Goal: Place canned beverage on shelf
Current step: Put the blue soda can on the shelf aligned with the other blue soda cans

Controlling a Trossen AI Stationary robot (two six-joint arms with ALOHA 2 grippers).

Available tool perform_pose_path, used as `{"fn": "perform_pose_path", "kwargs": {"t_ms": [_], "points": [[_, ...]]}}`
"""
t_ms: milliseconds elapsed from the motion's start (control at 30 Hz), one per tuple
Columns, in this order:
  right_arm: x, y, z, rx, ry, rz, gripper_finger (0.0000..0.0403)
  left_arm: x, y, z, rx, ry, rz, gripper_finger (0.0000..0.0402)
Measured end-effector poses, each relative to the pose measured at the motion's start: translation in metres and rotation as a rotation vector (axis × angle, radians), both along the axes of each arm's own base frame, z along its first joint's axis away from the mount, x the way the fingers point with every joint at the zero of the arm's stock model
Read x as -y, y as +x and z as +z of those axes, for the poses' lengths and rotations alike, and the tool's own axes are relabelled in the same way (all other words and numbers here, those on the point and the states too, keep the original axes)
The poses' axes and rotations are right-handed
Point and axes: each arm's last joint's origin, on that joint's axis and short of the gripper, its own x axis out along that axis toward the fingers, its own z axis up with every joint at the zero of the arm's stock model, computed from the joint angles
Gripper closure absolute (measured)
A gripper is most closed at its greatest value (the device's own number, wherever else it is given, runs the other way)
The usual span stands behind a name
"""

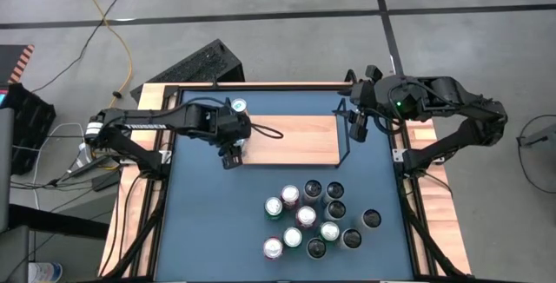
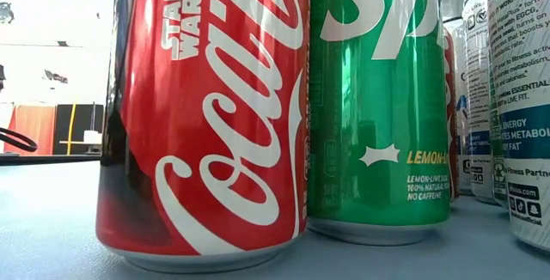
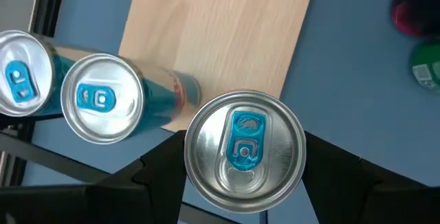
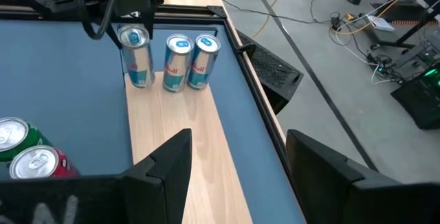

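My left claw (image 3: 244,183) grips a slim silver-blue can (image 3: 244,148) at the shelf's (image 1: 295,140) left end; my right claw (image 4: 237,162) hangs released over its right end.

Blue tabletop (image 1: 208,222) carries the lot, framed by light wooden edges. At its far side lies the shelf (image 1: 300,140), a pale wood board with a thin black wire frame. At the shelf's left end stand slim blue-and-silver cans (image 4: 180,62), upright, close together. On the near part of the table, a cluster of cans (image 1: 313,218) stands bunched together, a red cola can (image 2: 206,117) and a green one (image 2: 378,100) among them.
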Motion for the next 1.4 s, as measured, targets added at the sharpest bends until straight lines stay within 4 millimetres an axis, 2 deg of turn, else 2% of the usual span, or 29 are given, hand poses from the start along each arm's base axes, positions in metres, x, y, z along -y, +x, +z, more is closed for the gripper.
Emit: {"fn": "perform_pose_path", "kwargs": {"t_ms": [400,600,833,1000,1400], "points": [[0.0,0.0,0.0,0.001,0.003,-0.002,0.0176,-0.009,-0.001,-0.001,-0.007,-0.021,0.002,0.0176],[0.0,0.0,0.0,0.001,0.002,-0.002,0.0176,-0.009,-0.002,-0.018,-0.039,-0.048,0.018,0.0176],[0.0,0.0,0.0,0.0,0.002,-0.002,0.0176,-0.009,0.0,-0.018,-0.016,-0.045,0.019,0.0175],[0.0,0.0,0.0,-0.003,0.003,-0.002,0.0176,-0.009,0.001,-0.018,-0.009,-0.044,0.019,0.0153],[0.0,0.0,0.0,-0.004,0.004,0.0,0.0176,-0.008,0.001,-0.018,-0.01,-0.057,-0.027,0.0146]]}}
